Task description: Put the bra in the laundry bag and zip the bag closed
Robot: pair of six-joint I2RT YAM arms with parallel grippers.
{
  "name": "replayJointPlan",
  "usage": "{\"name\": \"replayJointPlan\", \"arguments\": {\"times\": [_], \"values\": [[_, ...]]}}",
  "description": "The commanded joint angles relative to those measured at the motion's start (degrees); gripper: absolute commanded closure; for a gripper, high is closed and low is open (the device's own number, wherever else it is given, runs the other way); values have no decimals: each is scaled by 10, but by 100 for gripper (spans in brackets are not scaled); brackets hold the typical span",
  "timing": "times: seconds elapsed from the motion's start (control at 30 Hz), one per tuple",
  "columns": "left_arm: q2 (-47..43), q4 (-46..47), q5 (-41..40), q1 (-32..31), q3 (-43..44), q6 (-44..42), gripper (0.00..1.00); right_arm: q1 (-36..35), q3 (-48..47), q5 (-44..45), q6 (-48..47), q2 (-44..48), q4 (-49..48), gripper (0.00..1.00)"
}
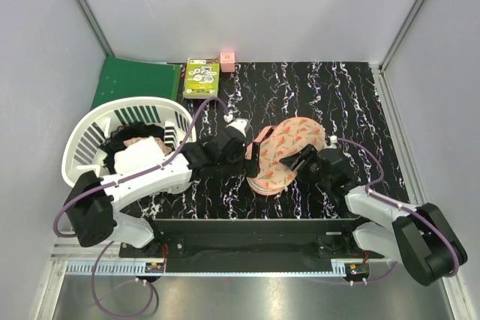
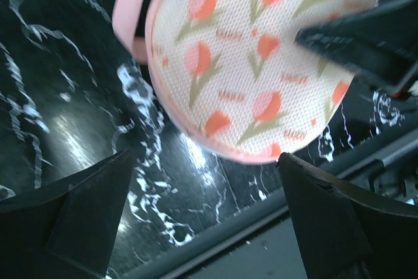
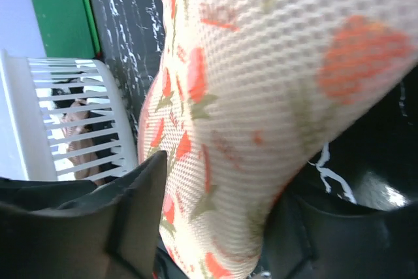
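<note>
The laundry bag [image 1: 289, 148] lies on the black marbled table, its printed peach lobes facing up and a pink loop [image 2: 127, 11] at its left edge. My left gripper [image 1: 251, 159] is open and empty just left of the bag, and the bag's near lobe [image 2: 241, 63] lies just ahead of its fingers. My right gripper [image 1: 304, 159] is opening at the bag's near right side, with the fabric [image 3: 248, 129] filling the space between its jaws. The bra is not clearly in view. A pinkish-tan cloth [image 1: 139, 142] lies in the basket, and I cannot tell whether it is the bra.
A white slatted basket [image 1: 90, 129] with white and black clothes stands at the left and also shows in the right wrist view [image 3: 65, 96]. A green mat [image 1: 135, 80], a green box [image 1: 202, 78] and a small pink cube [image 1: 226, 60] sit at the back. The table's front edge is close below the bag.
</note>
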State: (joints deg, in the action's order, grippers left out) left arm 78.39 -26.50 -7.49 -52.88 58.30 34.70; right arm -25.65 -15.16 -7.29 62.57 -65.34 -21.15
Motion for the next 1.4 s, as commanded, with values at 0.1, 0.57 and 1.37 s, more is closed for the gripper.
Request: {"name": "replayJointPlan", "arguments": {"times": [0.1,0.57,1.37], "values": [[27,50,99,7,-13,81,1,2,34,-3,-13,50,78,18],[39,189,160,43,-133,170,5,1,73,-57,-11,170,141,7],[143,471,213,103,-259,267,69,2,51,-91,-23,58,80,5]]}}
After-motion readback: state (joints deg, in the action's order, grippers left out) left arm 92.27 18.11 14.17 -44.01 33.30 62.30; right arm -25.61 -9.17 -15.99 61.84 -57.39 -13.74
